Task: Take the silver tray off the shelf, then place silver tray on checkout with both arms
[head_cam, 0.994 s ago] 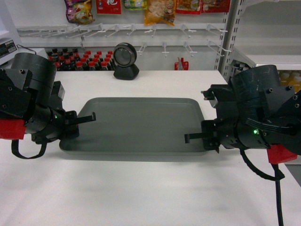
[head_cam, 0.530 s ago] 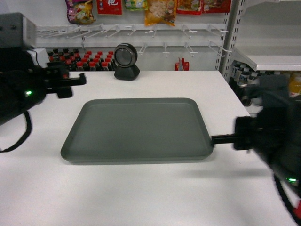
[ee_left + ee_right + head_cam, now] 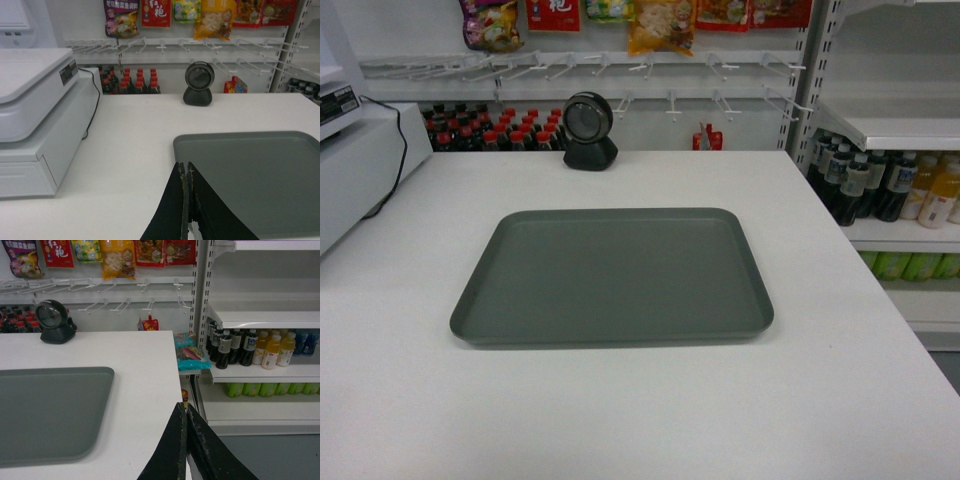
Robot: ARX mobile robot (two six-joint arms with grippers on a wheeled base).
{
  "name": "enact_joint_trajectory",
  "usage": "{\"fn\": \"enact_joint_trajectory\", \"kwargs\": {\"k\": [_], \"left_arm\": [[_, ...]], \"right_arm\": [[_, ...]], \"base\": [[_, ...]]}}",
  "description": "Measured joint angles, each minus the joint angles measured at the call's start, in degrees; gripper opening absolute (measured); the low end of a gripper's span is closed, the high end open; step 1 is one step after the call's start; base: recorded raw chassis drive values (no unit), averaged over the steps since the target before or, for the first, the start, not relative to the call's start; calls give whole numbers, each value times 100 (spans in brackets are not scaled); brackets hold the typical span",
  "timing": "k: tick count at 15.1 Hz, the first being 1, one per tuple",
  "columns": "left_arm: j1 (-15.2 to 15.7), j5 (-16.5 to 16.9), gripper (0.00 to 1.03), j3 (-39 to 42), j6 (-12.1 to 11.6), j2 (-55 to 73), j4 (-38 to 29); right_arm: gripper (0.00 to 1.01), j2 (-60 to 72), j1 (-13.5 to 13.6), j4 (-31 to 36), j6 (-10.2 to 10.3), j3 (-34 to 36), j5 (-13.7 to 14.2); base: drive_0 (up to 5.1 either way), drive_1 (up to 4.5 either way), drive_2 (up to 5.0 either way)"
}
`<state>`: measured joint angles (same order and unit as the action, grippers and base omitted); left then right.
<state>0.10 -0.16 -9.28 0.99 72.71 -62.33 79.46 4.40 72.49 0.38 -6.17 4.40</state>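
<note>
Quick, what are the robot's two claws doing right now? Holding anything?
Left gripper: closed, holding nothing, pulled back beside the silver tray.
Right gripper: closed, holding nothing, also off the tray.

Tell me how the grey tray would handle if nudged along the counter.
The tray lies flat on the smooth white counter, so it would probably slide, not tip. It looks rigid and empty, likely light. Its low rim gives little to grip.

silver tray is lying flat on the checkout (nothing touching it), black scanner is standing behind it, bottles sitting on shelf at right.
</note>
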Motion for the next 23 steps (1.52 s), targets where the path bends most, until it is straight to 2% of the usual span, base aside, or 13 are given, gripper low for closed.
{"fn": "enact_joint_trajectory", "kwargs": {"k": [4, 5, 6, 8, 11, 12, 14, 16, 18, 23], "left_arm": [[-11, 13, 1, 142, 0, -245, 153], [-11, 15, 1, 254, 0, -531, 302], [-7, 0, 1, 393, 0, -975, 549], [-7, 9, 1, 527, 0, -1401, 861], [-11, 13, 1, 721, 0, -2291, 1547], [-11, 13, 1, 761, 0, -2581, 1779], [-11, 13, 1, 844, 0, -3147, 2267], [-11, 11, 1, 868, 0, -3648, 2695], [-11, 13, 1, 868, 0, -4135, 3171], [-11, 13, 1, 870, 0, -5152, 4107]], "right_arm": [[2, -334, -59, -221, 0, 111, -57], [2, -649, -339, -503, -2, 236, -367], [2, -1108, -455, -848, 0, 358, -376], [2, -1753, -442, -1366, 0, 426, -444], [2, -3438, -442, -3018, 0, 452, -442], [2, -4129, -442, -3801, -7, 549, -446], [2, -5075, -442, -4356, -4, 549, -442], [2, -5810, -442, -5305, -4, 551, -444], [2, -6439, -442, -5650, -4, 551, -444], [2, -6891, -442, -6196, -4, 551, -444]], "base": [[6, 420, -407], [6, 420, -407], [6, 420, -407], [6, 420, -407], [0, 0, 0], [0, 0, 0], [0, 0, 0], [0, 0, 0], [0, 0, 0], [0, 0, 0]]}}
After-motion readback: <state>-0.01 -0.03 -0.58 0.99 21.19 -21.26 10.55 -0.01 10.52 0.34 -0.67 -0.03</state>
